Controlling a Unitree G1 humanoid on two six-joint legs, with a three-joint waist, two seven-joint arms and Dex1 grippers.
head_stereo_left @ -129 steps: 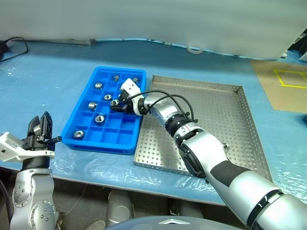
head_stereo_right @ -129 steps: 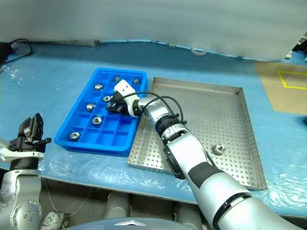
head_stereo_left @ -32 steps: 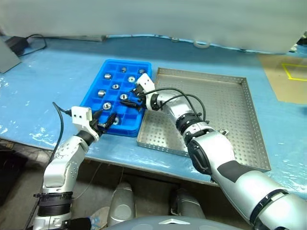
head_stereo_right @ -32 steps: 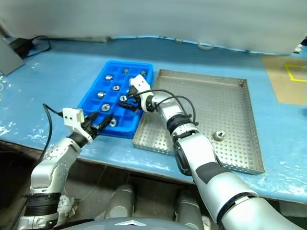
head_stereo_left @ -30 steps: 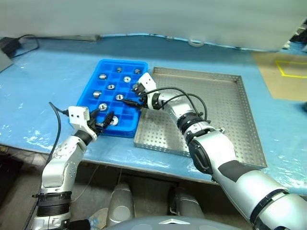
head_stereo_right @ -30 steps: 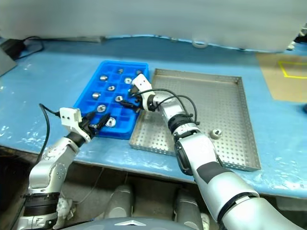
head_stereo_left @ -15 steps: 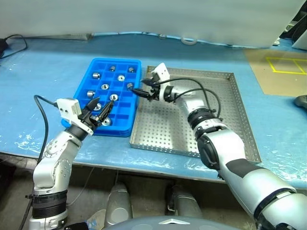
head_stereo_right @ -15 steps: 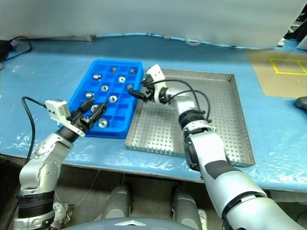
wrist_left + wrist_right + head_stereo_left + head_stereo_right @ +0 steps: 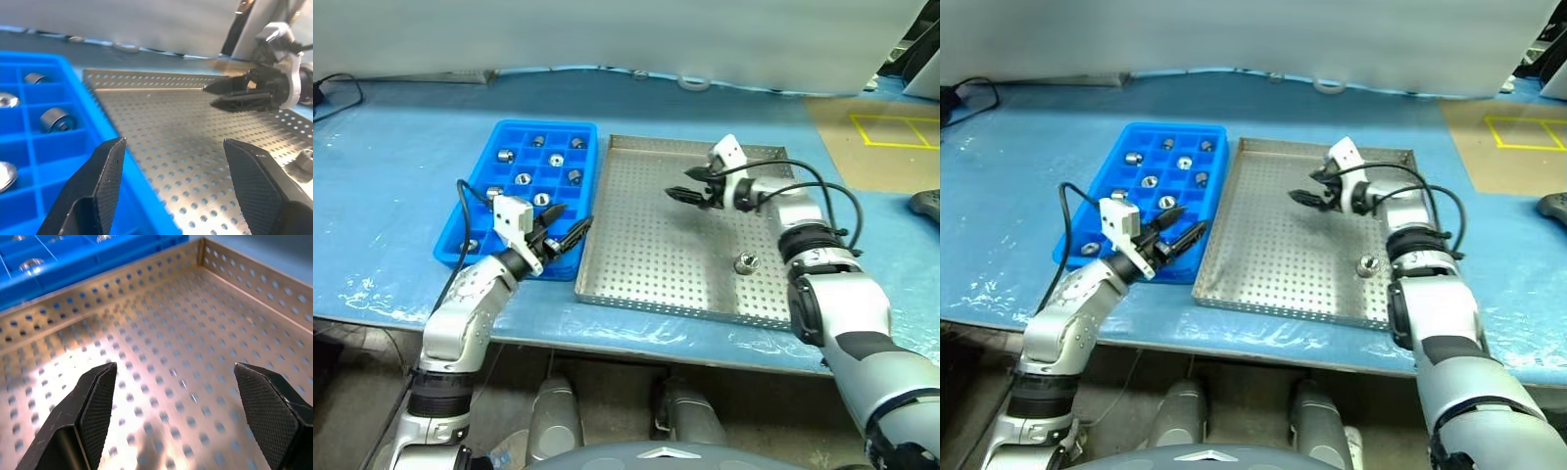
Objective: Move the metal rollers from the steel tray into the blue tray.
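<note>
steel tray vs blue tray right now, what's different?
The steel tray is silver metal with one open perforated floor; the blue tray is blue plastic split into square compartments. The steel tray is wider, the blue tray narrower. The steel tray holds a single metal roller; the blue tray holds several. Both are shallow rectangles lying side by side on the blue-covered table.

Blue tray (image 9: 465, 227) left of steel tray (image 9: 636, 284)

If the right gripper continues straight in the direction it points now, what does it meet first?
Most likely the perforated floor of the steel tray. The right gripper, open and empty, points down and toward the blue tray. No roller lies in its line; the one left is off to the side.
</note>
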